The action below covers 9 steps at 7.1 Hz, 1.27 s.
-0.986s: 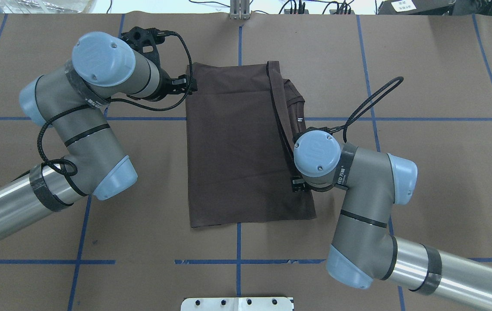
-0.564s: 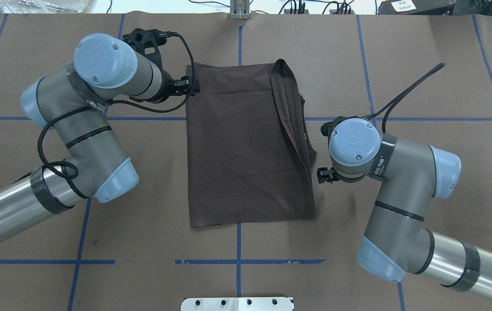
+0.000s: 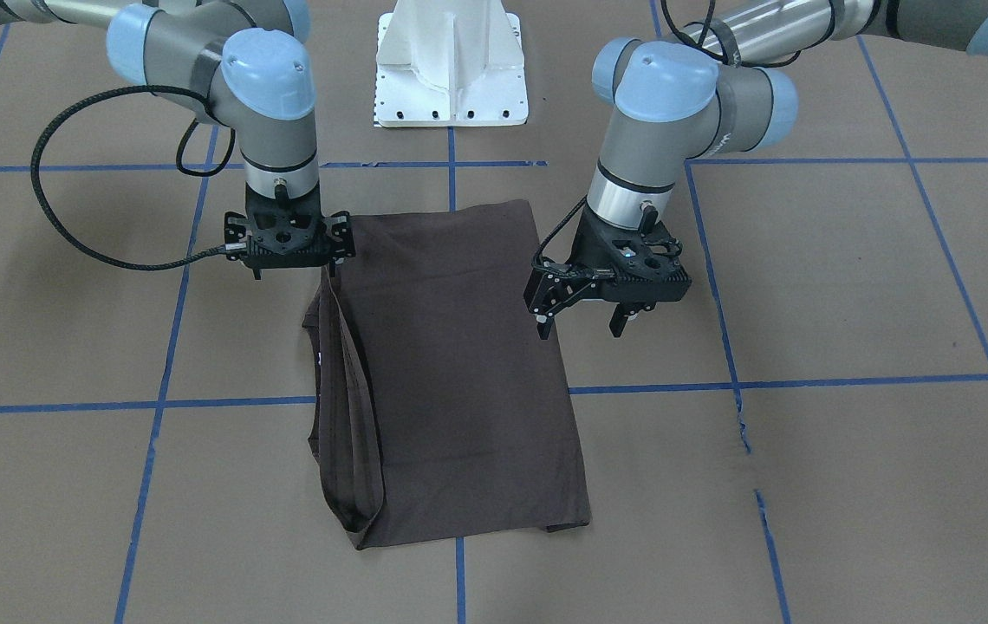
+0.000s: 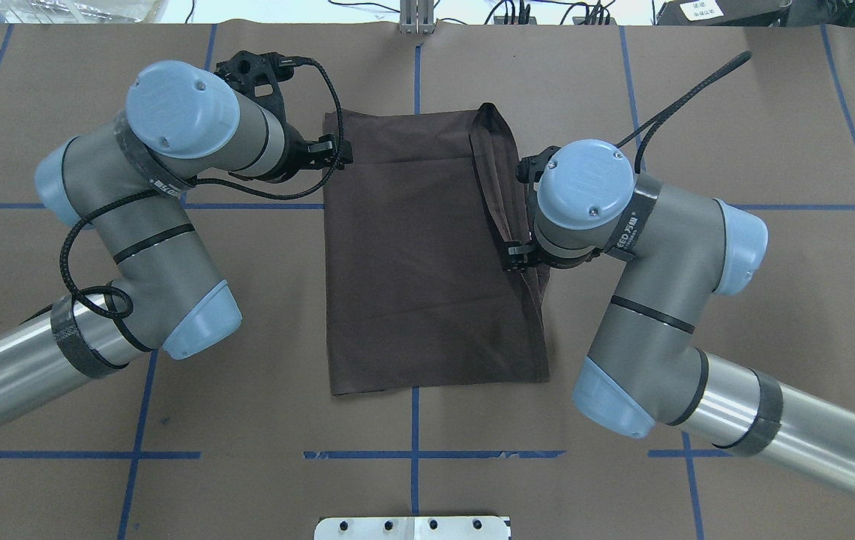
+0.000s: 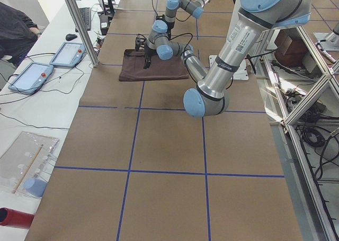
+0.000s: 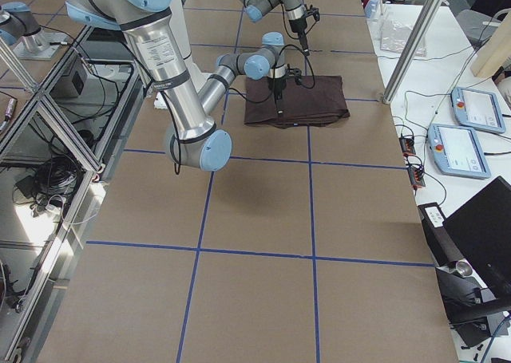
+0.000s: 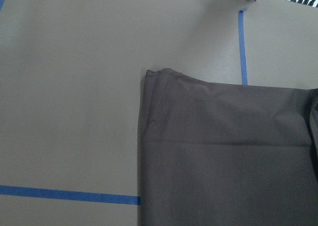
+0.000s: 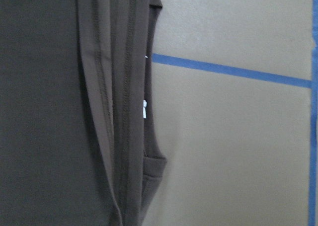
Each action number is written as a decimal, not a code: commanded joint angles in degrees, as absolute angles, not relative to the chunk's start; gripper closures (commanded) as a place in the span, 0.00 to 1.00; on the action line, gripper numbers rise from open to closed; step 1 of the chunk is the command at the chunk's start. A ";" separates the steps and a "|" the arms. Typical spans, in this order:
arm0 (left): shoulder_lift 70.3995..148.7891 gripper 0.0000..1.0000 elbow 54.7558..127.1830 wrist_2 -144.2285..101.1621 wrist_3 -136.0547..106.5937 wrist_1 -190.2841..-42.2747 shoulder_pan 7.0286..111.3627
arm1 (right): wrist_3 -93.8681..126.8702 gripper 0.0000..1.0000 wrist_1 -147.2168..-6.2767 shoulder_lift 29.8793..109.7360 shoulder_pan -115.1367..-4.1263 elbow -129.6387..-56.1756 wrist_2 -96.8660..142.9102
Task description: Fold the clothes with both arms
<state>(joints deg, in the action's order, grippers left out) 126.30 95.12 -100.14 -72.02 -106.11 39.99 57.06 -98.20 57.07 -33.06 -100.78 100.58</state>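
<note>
Shirt (image 4: 412, 255) lies folded on the table (image 4: 735, 315), one white label (image 8: 144, 108) peeking from its layers. Right gripper (image 3: 293, 273) sits at that layered edge, fingers seemingly spread, tips hard to read. Left gripper (image 3: 580, 323) hangs wide open above the opposite edge, gripping nothing.

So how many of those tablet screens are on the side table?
2. Both lie on the white side table, side by side: one tablet by the metal post, the other tablet nearer the left-side camera. Others could sit out of frame.
</note>
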 commanded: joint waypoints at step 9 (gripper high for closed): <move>124.38 0.00 108.01 -100.11 -71.54 -102.83 40.26 | 50.54 0.00 -88.68 47.90 -34.36 -78.93 100.72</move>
<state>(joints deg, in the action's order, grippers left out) 125.52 107.00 -100.04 -71.62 -102.97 40.39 50.65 -90.26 48.10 -34.31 -80.27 100.63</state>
